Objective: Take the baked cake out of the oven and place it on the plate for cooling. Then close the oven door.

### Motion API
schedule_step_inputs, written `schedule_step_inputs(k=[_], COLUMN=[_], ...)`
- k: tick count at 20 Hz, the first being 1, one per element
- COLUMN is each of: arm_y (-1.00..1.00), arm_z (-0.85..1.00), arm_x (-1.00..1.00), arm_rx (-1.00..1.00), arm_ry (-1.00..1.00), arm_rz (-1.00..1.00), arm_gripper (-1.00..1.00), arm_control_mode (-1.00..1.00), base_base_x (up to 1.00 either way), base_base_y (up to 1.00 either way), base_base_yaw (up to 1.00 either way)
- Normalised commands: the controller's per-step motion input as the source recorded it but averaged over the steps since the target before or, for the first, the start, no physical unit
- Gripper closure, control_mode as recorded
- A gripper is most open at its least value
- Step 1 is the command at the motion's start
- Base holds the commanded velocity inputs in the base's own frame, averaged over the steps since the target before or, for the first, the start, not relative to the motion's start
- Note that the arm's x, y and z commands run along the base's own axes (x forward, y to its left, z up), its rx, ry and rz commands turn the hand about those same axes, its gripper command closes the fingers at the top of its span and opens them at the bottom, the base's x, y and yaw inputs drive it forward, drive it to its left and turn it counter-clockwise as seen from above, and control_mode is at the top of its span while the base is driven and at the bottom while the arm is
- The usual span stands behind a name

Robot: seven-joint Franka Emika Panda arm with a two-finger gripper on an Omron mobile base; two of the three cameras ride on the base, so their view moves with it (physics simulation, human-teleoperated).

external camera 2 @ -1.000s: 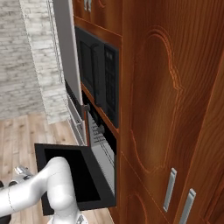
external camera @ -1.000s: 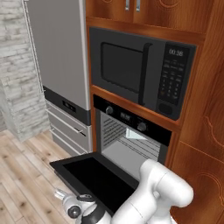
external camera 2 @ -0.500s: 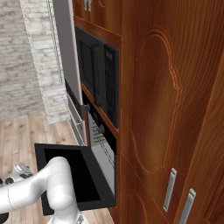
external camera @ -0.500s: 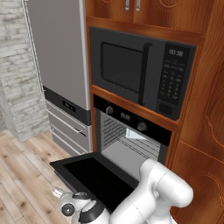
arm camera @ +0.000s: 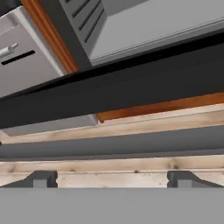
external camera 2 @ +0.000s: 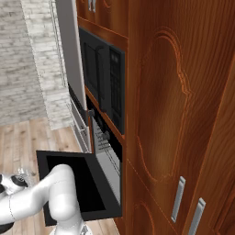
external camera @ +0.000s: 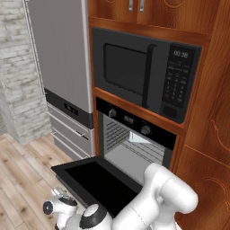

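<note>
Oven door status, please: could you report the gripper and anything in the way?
Gripper open, empty, below door edge. Oven door down, fully open. Nothing between.

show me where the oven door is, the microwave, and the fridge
oven door (external camera: 96, 182), left base view, on the dark glass of the dropped-open panel.
microwave (external camera: 126, 67), left base view, on its dark door window.
fridge (external camera: 60, 54), left base view, on its tall grey upper door.

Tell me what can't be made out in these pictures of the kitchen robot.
- Left base view: the robot's white arm covers the lower right of the open oven and part of the lowered oven door.
- Right base view: a wooden cabinet side hides most of the oven's inside.
- Hand view: the claw shows two tips set apart; the rest lies below the edge.
- The microwave keypad markings are too small to read.
</note>
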Motion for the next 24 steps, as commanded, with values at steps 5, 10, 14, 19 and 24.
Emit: schedule_step_inputs(k=[5,10,14,19,24], arm_y=[0.00,0.17,0.47,0.36,0.27], arm_z=[-0.92,-0.96,-0.96,-0.97,-0.90], arm_x=[0.00,0.00,0.00,0.00,-0.04], arm_rx=[-0.28,-0.30,-0.32,-0.24,-0.19], arm_ry=[-0.03,-0.01,0.00,-0.03,0.00], arm_rz=[-0.38,-0.24,-0.06,0.00,0.00], arm_gripper=[-1.00,-1.00,-1.00,-1.00,-1.00], arm_control_mode=[-1.00,-1.00,-1.00,-1.00,-1.00], base_base_x=[0.00,0.00,0.00,0.00,0.00], base_base_y=[0.00,0.00,0.00,0.00,0.00], base_base_yaw=[0.00,0.00,0.00,0.00,0.00])
